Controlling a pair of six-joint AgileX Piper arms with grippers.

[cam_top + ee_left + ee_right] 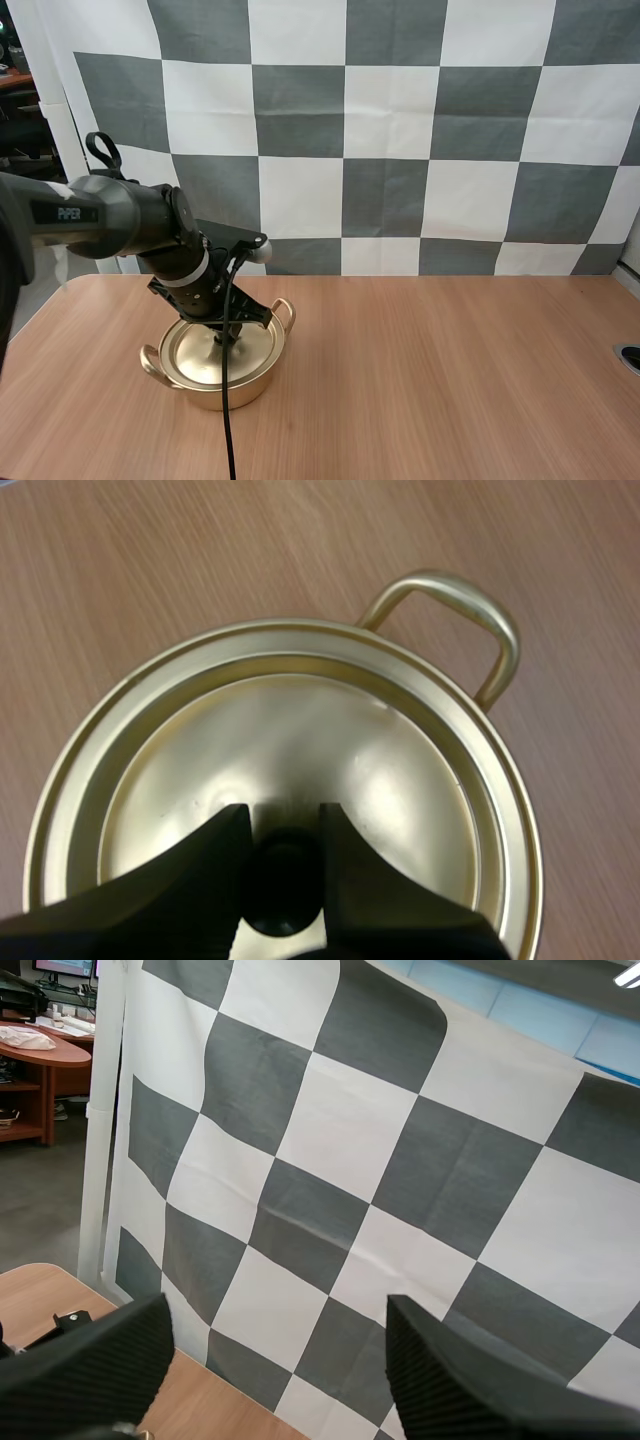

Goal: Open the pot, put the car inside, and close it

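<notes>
A gold pot (215, 385) with two loop handles stands on the left part of the wooden table, and its gold lid (205, 352) lies flat on it. My left gripper (222, 335) reaches down onto the lid's centre. In the left wrist view the lid (300, 730) sits seated in the pot's rim, and my left gripper (283, 815) is shut on the black knob (283, 880), one finger pressed against each side. One pot handle (470, 620) sticks out beyond the lid. My right gripper (280, 1360) is held up off the table, open, with nothing between its ribbed fingers.
The wooden table (450, 380) stretches bare to the right of the pot and in front of it. A small dark round fitting (630, 357) sits at the table's right edge.
</notes>
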